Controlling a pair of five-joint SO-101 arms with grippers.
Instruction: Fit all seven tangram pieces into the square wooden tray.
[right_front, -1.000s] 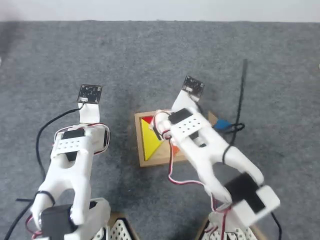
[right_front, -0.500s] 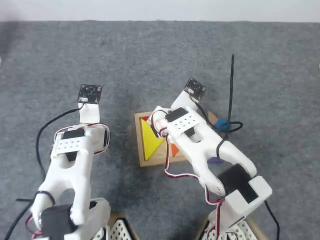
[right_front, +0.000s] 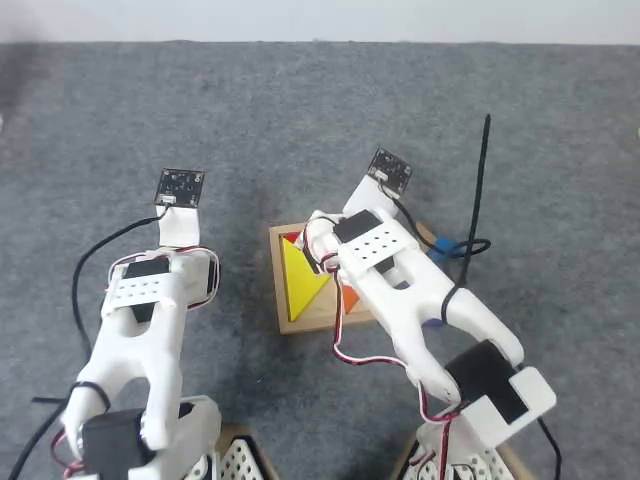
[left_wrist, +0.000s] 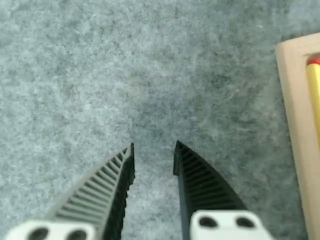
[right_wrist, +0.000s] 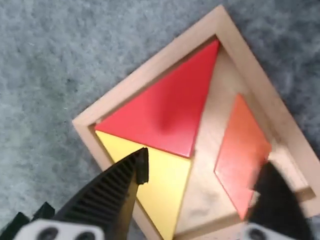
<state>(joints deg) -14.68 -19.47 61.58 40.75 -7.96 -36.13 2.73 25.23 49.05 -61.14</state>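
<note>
Tray (right_wrist: 150, 70) on bench (right_front: 300, 110) — red triangle (right_wrist: 165, 115) and yellow triangle (right_wrist: 165, 185) touching inside, orange piece (right_wrist: 240, 150) apart. Above tray — right gripper (right_wrist: 202, 167), spread wide. Beside tray, left gripper (left_wrist: 154, 147), slightly parted.

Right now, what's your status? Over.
Left gripper open over mat. Right gripper open over tray. Red, yellow, orange pieces in. Blue piece outside.

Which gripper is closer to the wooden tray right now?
Right. The right gripper sits open directly over the wooden tray; the left gripper is over the grey mat, off to the tray's side.
</note>
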